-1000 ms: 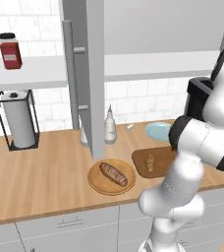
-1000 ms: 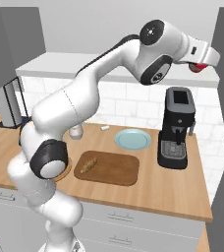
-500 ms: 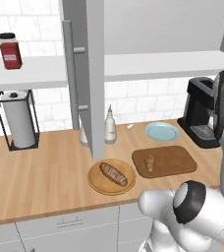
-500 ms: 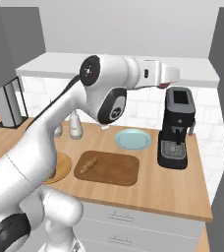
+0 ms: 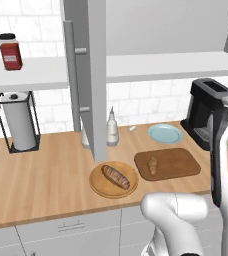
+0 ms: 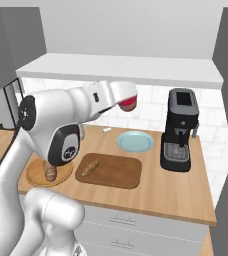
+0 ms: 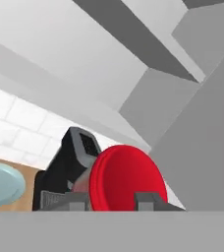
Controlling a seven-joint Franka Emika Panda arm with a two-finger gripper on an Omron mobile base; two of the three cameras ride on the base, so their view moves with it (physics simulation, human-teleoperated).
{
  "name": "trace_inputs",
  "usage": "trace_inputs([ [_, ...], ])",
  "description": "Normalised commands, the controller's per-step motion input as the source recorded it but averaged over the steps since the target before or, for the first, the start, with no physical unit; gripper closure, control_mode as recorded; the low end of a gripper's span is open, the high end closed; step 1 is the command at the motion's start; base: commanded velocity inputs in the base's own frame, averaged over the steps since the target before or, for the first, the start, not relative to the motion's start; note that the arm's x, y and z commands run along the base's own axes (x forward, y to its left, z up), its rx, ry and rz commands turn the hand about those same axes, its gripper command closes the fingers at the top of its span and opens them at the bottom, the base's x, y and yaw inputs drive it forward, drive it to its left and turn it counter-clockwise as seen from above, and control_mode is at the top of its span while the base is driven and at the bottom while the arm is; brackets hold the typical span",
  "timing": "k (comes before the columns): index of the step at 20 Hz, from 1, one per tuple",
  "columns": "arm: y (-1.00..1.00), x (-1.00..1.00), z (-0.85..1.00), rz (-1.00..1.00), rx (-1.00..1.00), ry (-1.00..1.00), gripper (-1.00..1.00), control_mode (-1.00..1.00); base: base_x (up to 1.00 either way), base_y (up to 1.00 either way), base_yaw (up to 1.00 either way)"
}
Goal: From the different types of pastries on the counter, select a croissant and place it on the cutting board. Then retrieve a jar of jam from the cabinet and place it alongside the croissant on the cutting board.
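Claw point(image 7: 115, 199) grips the jar of jam point(image 7: 124, 178), croissant point(image 5: 152, 164) on cutting board point(image 5: 178, 161)

Light-wood counter point(image 5: 46, 185), cutting board point(image 5: 173, 162), round wooden plate point(image 5: 100, 184), blue plate point(image 5: 164, 133), coffee machine point(image 6: 180, 130)

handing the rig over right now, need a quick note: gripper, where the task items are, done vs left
Gripper: shut on the small squat jar of jam with a red top, held in the air above the counter, between the arm and the black coffee machine.
Small golden-brown croissant: lying on the dark brown rectangular wooden cutting board.
Long dark-brown loaf: on the round light wooden plate, left of the board.
Light-blue plate: behind the board.
Done: croissant placed; jam out of the cabinet.
Left: lower the jam onto the free part of the board beside the croissant and release.
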Motion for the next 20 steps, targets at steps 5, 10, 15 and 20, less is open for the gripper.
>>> trace_inputs([
  [5, 0.72, -0.76, -0.26, 0.25, -0.37, 0.22, 1.0, -1.0, 0.0, 0.0, 0.0],
  [10, 0.12, -0.02, -0.31, 0.33, -0.28, 0.17, 1.0, -1.0, 0.0, 0.0, 0.0],
  [15, 0.18, 0.04, -0.37, 0.36, -0.31, 0.13, 1.0, -1.0, 0.0, 0.0, 0.0],
  [20, 0.12, 0.0, -0.76, 0.28, -0.17, -0.14, 1.0, -1.0, 0.0, 0.0, 0.0],
])
